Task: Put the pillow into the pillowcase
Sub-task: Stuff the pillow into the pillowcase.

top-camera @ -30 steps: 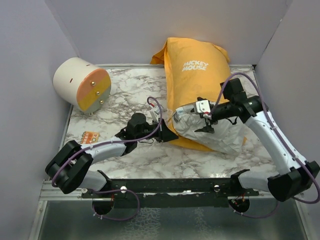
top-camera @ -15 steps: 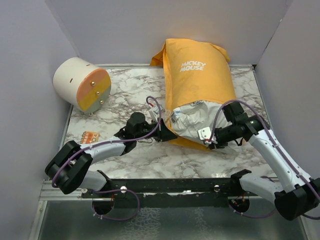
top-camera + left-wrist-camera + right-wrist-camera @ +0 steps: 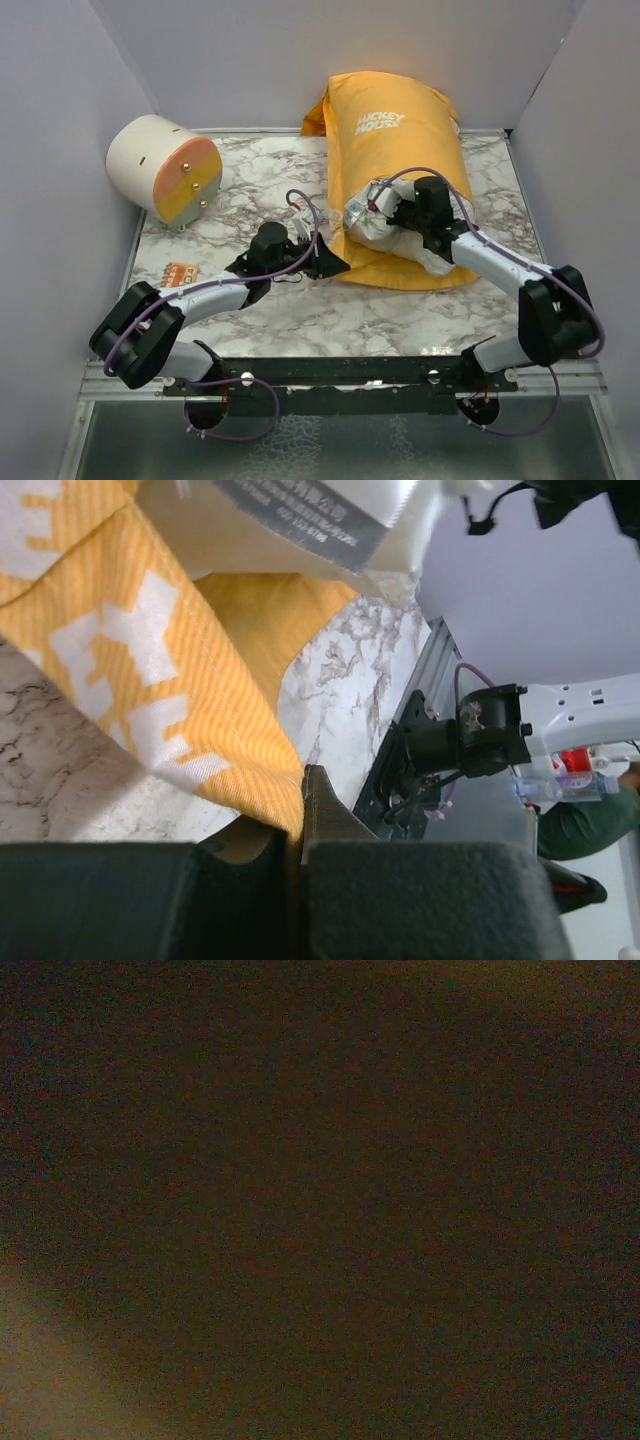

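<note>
The right gripper [image 3: 386, 206] is pushed into the open mouth of the pillowcase [image 3: 400, 140], with its fingers buried in the white pillow [image 3: 365, 222]. The jaws are pressed together. Whether any fabric is caught between them cannot be told, since the right wrist view is blacked out by cloth against the lens. The left gripper [image 3: 303, 780] is clamped on the orange hem at the mouth's corner, just to the left of the right gripper.

The coming move is judged to turn on one line. The pillowcase's long axis runs straight ahead of the right gripper, from the mouth at its fingertips to the closed end well beyond. The pillow is laid along that same axis and is mostly inside. Only a crumpled white end is left showing around and just behind the right gripper. A push ahead along the axis seems called for, with the hem held back by the left gripper. The right arm is the nearer to the pillow; only the case is touched by the left.

A second ago the right gripper was spread wide above a broad exposed end of the pillow, further to the right. It has since been closed and driven forward into the mouth, and the white patch is much reduced. The left gripper's place and grip are unchanged.
</note>
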`<state>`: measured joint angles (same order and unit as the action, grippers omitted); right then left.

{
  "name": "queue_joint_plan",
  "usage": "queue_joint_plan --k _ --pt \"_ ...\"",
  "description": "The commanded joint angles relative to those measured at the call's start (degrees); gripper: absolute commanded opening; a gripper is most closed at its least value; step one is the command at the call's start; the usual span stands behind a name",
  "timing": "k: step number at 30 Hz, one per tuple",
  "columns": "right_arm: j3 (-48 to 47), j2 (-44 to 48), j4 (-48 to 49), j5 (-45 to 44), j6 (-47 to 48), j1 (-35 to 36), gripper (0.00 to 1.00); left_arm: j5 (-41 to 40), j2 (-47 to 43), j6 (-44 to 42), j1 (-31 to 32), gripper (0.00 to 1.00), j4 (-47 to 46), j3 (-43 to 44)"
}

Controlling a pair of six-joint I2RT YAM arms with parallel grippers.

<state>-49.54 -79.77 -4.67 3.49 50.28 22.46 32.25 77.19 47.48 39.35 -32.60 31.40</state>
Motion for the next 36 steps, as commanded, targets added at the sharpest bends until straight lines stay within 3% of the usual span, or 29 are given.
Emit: queue_joint_plan --k 1,5,9,13,18,22,25,28,33,36 --pt "0.3 -10.2 34.0 -14.0 0.6 -1.4 0.01 7.0 -2.8 0.3 1.2 0.00 -0.6 -0.7" --pt "1.9 -8.7 22.4 -3.9 -1.2 -1.4 0.08 6.4 -3.0 0.5 0.0 0.00 -1.3 -0.9" --pt "-3.5 -4.5 -5.7 15.6 1.6 -1.4 0.34 5.1 -4.2 1.2 -2.0 0.00 -1.6 -0.5" --pt "-12.9 -0.2 -38.1 36.5 12.9 -1.4 0.59 5.0 -6.6 0.1 -4.2 0.00 1.2 0.4" --pt "-21.7 7.4 -60.8 48.1 21.4 -1.4 0.75 5.8 -8.4 -3.8 -7.7 0.00 8.5 3.2" --pt "-23.4 14.6 -66.3 48.4 25.1 -1.4 0.89 7.3 -7.2 -6.8 -10.4 0.00 13.3 7.1" --pt "-20.9 16.4 -73.5 43.9 38.7 -1.4 0.89 8.6 -5.5 -9.0 -11.7 0.00 15.9 10.4" --pt "-14.8 17.8 -73.3 34.4 44.0 -1.4 0.89 10.1 -3.9 -9.9 -12.8 0.00 16.5 12.4" --pt "-4.8 19.5 -62.7 23.0 41.6 -1.4 0.88 12.0 -1.4 -10.2 -14.0 0.00 15.7 13.7" --pt "2.7 19.4 -45.4 14.8 38.9 -1.4 0.86 13.2 0.1 -10.5 -14.5 0.00 15.6 14.6"
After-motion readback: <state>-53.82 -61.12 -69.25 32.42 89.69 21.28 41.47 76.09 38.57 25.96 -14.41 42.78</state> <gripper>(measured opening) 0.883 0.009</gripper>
